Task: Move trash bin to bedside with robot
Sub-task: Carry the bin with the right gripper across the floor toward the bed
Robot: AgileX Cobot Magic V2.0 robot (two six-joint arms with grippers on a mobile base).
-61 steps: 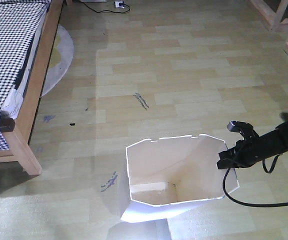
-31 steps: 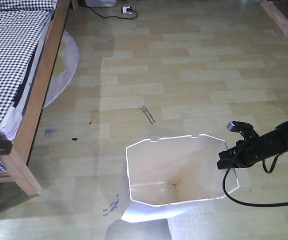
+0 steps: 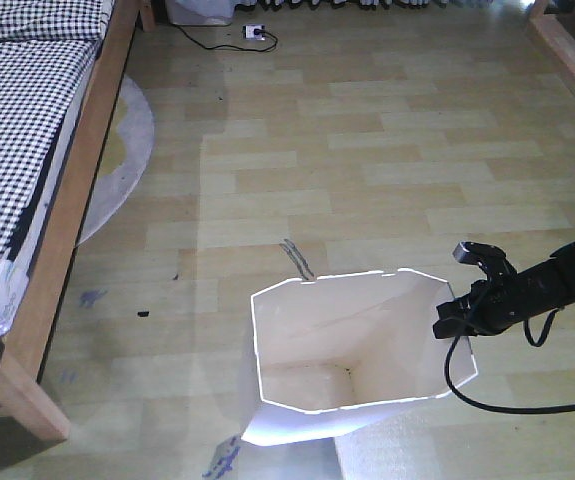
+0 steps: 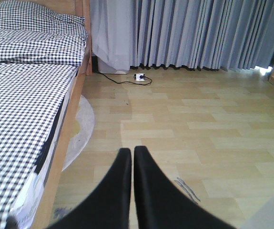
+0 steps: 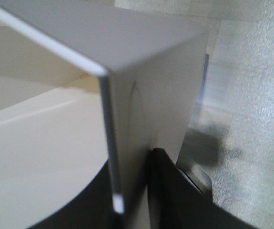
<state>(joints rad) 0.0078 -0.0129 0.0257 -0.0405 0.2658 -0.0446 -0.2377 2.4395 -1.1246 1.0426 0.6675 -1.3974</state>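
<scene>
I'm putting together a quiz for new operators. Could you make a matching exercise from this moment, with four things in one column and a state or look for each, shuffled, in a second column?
Things
1. trash bin
2. left claw
3. right claw
4. bed

State or look
A. shut on nothing
B. black-and-white checked cover
C. clamped on a thin white wall
D. angular rim, open top

Pairs: 1-D, 2-A, 3-C, 4-B
</scene>
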